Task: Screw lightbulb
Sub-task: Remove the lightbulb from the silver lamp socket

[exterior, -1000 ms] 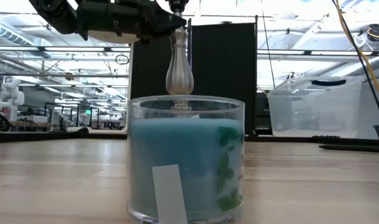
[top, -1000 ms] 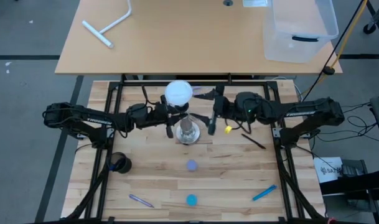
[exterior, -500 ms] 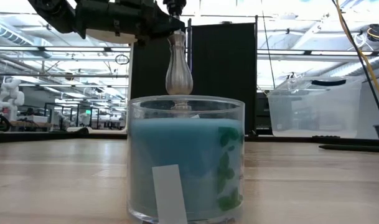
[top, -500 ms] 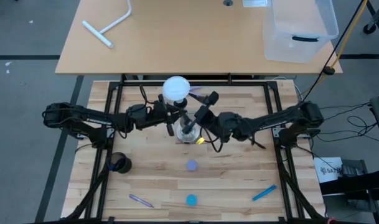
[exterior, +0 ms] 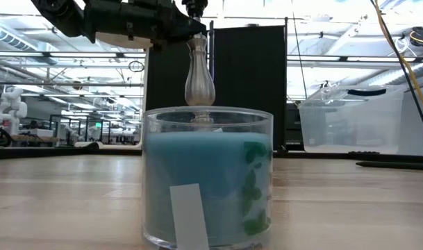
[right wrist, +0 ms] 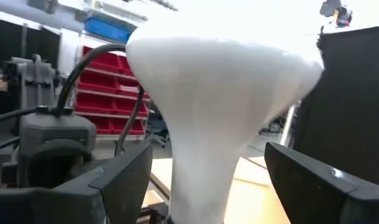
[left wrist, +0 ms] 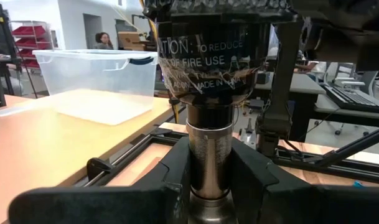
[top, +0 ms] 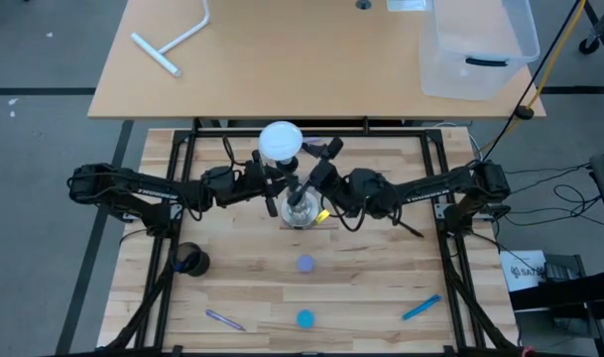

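The white frosted lightbulb stands neck down on the black top of the silvery socket stand at the table's middle. My left gripper comes from the left and is shut on the stand's post, under the black socket top. My right gripper comes from the right and is open. In the right wrist view its fingers stand on either side of the bulb's tapering neck, with gaps showing. In the low view the post rises behind a candle jar. My left gripper pinches the stand's silvery post between its two fingers, just below the black socket top. The fingers come level from the table's left and lie across the upright post. The stand's round base rests on the table.
A blue candle jar stands close to the low camera. A dark round cup, a small purple disc and pens lie on the table; a yellow piece is on my right arm. A clear bin sits on the far desk.
My right gripper has gone from the stand's right side toward the table's left and far edge, turned, and come around the bulb's neck. My left gripper has kept hold of the post.
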Tool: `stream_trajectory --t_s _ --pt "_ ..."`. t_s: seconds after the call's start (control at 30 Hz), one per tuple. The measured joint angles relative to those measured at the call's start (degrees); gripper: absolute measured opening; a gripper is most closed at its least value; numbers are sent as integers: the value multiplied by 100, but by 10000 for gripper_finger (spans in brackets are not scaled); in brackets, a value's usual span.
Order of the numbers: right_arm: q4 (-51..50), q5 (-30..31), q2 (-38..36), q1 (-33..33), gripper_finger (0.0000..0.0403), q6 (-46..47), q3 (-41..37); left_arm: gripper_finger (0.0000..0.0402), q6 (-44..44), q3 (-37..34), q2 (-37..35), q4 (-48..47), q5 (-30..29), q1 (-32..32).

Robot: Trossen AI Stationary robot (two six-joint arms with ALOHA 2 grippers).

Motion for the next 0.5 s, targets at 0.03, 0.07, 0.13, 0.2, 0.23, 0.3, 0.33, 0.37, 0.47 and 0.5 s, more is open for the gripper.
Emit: stream_trajectory --t_s 0.03,0.07,0.13,0.2,0.23,0.3,0.33,0.37,0.47,0.5 --pt "55 -117 0 -30 302 -8 0 76 0 0 0 0 -1 1" --pt "120 -250 0 -53 302 -8 0 76 0 0 0 0 -1 1" --pt "170 -439 0 -107 302 31 22 76 2 0 0 0 -1 2" --pt "21 -509 0 -165 302 51 106 76 4 0 0 0 -1 2" --pt "-42 -600 0 -199 302 66 128 76 8 0 0 0 -8 4" --pt "-80 -837 0 -253 302 163 156 76 17 0 -2 -2 -28 2" --pt "-98 -980 0 -282 300 199 164 76 19 0 -2 -1 -32 2" --pt "-115 -1104 0 -312 299 226 177 76 20 0 -2 0 -34 2" --pt "-181 -1320 -5 -375 285 241 186 76 29 -2 -2 -11 -25 2" --pt "-252 -1412 -17 -398 278 268 187 76 37 -4 -2 -13 -7 2"
